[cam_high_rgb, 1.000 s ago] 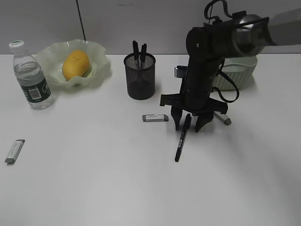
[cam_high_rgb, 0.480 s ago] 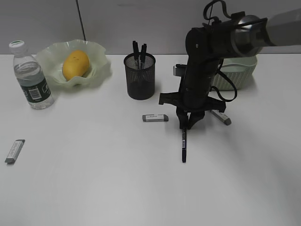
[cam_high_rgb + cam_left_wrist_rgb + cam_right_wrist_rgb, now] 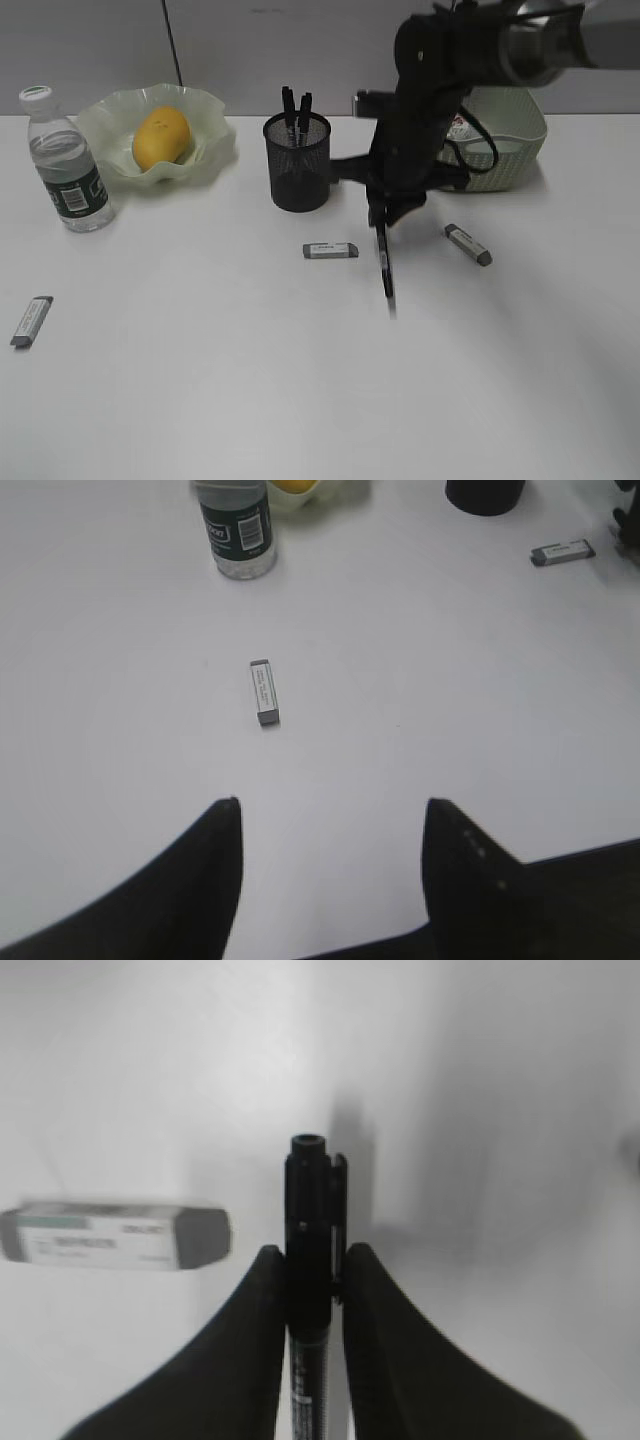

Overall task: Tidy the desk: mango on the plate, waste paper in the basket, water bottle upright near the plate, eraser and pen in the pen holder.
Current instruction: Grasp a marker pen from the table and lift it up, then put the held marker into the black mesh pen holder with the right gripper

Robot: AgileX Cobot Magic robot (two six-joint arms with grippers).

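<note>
My right gripper (image 3: 386, 216) (image 3: 307, 1252) is shut on a black pen (image 3: 385, 266) (image 3: 308, 1185), which hangs clear of the desk (image 3: 250, 400), right of the black mesh pen holder (image 3: 297, 165) with pens in it. A grey eraser (image 3: 330, 250) (image 3: 115, 1235) lies just left of the pen, another eraser (image 3: 468, 244) to its right, and a third eraser (image 3: 31, 320) (image 3: 263, 691) at the far left. My left gripper (image 3: 330, 805) is open, short of that one. The mango (image 3: 160, 137) sits in the wavy plate (image 3: 215, 135). The water bottle (image 3: 68, 175) (image 3: 235, 530) stands upright beside it. The waste paper is in the basket, partly in view.
The pale green basket (image 3: 510, 140) stands at the back right, behind my right arm. A grey wall runs along the far edge of the desk. The front half of the desk is bare white surface.
My right gripper closed on the pen, then lifted it off the desk, moving up and toward the back. The left gripper stayed as it was.
</note>
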